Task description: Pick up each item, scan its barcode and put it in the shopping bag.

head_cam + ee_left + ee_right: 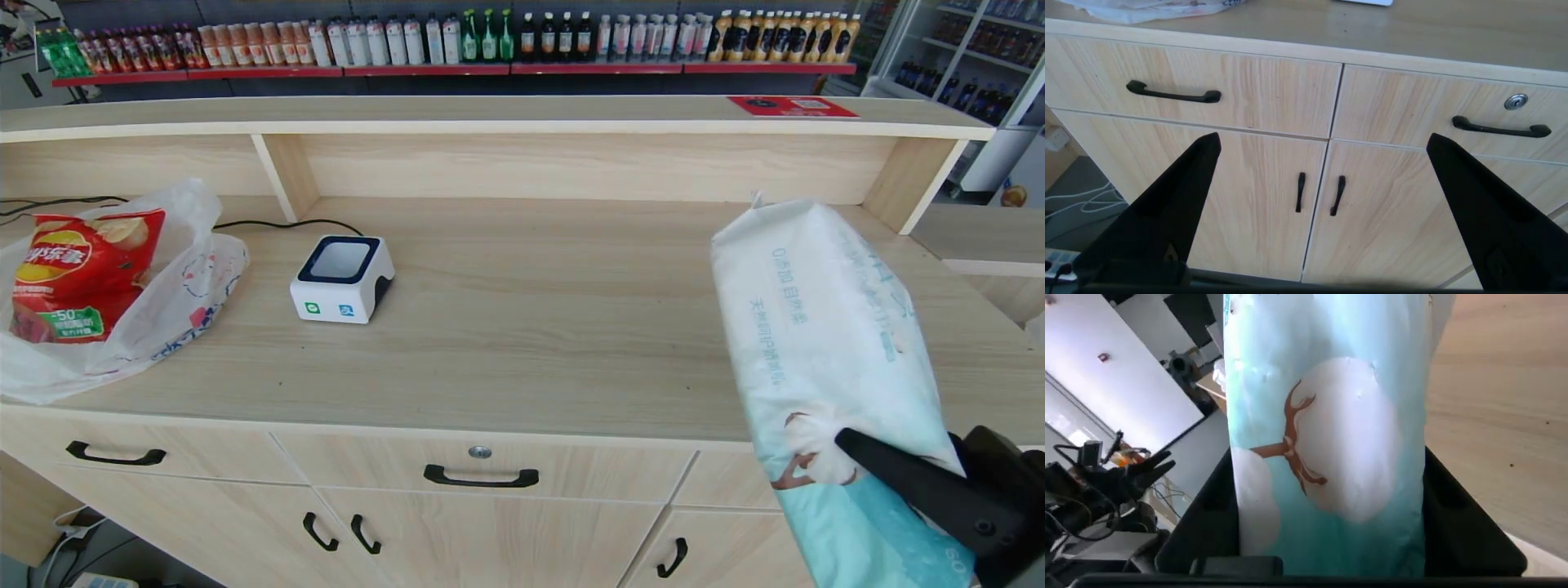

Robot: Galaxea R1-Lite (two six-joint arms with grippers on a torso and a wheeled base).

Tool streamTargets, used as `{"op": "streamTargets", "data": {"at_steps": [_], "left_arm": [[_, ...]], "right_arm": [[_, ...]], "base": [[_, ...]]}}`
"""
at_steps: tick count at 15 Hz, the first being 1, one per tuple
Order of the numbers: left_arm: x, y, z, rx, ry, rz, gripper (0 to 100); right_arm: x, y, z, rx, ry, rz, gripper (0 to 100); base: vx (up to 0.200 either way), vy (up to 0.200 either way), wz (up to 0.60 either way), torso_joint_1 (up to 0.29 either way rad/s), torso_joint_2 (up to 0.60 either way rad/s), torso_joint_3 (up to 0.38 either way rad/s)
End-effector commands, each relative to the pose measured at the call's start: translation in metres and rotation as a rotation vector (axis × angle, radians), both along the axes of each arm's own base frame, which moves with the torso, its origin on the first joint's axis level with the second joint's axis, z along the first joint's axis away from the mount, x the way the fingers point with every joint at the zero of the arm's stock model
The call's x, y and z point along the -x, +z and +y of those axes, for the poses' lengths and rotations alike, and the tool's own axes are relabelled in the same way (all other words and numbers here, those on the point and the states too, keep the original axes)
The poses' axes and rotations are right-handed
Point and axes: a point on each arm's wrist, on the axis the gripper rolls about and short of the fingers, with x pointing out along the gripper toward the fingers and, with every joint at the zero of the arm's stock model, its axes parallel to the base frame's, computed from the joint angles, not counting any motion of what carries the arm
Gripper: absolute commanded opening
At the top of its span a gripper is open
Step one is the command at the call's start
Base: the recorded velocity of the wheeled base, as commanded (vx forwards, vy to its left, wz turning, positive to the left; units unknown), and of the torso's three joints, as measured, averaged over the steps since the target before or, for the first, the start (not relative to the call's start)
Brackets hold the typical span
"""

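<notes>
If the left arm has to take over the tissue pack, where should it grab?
Probably the free upper half of the tissue pack, from the robot's left: the right gripper clamps its lower end, and the pack stands nearly upright with that side open.

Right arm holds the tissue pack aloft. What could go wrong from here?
The right gripper pinches the soft tissue pack near one end; it may sag or slip from the jaws. Which face carries its barcode is unclear, so the scanner could miss it. The shopping bag lies slumped around a chip bag; insertion may snag.
</notes>
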Motion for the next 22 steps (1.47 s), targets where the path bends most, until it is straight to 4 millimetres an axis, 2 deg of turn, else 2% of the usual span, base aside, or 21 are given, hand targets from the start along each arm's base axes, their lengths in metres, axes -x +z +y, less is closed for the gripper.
{"op": "streamTargets", "data": {"at_steps": [1,4,7,9,11,13,15,17,20,22], "left_arm": [[0.000,0.000,0.000,0.001,0.000,0.000,100],[0.000,0.000,0.000,0.001,0.001,0.000,100],[0.000,0.000,0.000,0.003,0.000,0.000,100],[0.000,0.000,0.000,0.001,-0.002,0.000,100],[0.000,0.000,0.000,0.001,-0.002,0.000,100],[0.000,0.000,0.000,0.003,-0.002,0.000,100],[0.000,0.000,0.000,0.004,-0.002,0.000,100],[0.000,0.000,0.000,0.004,-0.002,0.000,100],[0.000,0.000,0.000,0.004,0.000,0.000,100],[0.000,0.000,0.000,0.004,0.000,0.000,100]], "right_arm": [[-0.033,-0.003,0.005,0.120,-0.165,-0.071,0],[-0.049,0.008,0.007,0.146,-0.344,-0.159,0],[-0.070,0.037,0.009,0.115,-0.537,-0.239,0],[-0.074,0.041,0.010,0.186,-0.577,-0.312,0],[-0.075,0.047,0.008,0.176,-0.600,-0.334,0],[-0.093,0.055,0.000,0.163,-0.667,-0.348,0],[-0.104,0.052,0.003,0.168,-0.666,-0.336,0],[-0.101,0.048,0.006,0.175,-0.649,-0.323,0],[-0.098,0.048,0.006,0.171,-0.647,-0.322,0],[-0.096,0.045,0.006,0.177,-0.642,-0.312,0]], "base": [[0.000,0.000,0.00,0.000,0.00,0.000],[0.000,0.000,0.00,0.000,0.00,0.000],[0.000,0.000,0.00,0.000,0.00,0.000],[0.000,0.000,0.00,0.000,0.00,0.000],[0.000,0.000,0.00,0.000,0.00,0.000],[0.000,0.000,0.00,0.000,0.00,0.000],[-0.200,0.000,0.00,0.002,0.00,-0.002],[-0.200,0.000,0.00,0.015,0.01,-0.005],[0.000,0.000,0.00,0.000,0.00,0.000],[0.000,0.200,0.00,-0.002,0.00,0.005]]}}
